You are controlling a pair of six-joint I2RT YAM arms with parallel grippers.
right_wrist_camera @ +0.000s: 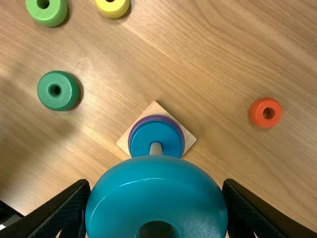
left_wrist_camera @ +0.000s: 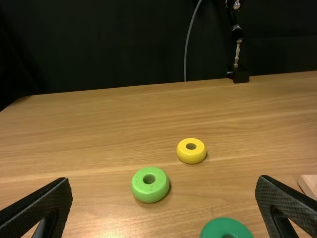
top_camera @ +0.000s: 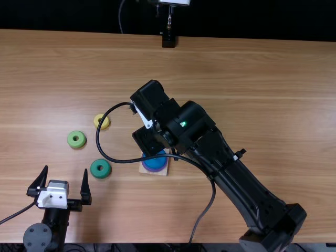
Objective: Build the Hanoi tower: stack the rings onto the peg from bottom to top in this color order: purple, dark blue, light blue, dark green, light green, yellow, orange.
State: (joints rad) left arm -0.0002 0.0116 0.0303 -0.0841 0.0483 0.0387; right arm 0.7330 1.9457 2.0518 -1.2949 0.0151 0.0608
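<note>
Top view: we note the left gripper (top_camera: 66,171), fingers apart, near the dark green ring (top_camera: 101,168). Left wrist view: we locate light green (left_wrist_camera: 150,184) and yellow (left_wrist_camera: 191,150) rings on the table (left_wrist_camera: 99,124). Right wrist view: we see the right gripper (top_camera: 148,140) clamped on the light blue ring (right_wrist_camera: 156,193) — beyond it, blue (right_wrist_camera: 156,135) and purple (right_wrist_camera: 183,133) rings encircle the peg (right_wrist_camera: 156,148).

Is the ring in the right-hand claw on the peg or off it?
Off. The right gripper holds the light blue ring, and the peg shows past the ring's rim, not through its hole.
</note>
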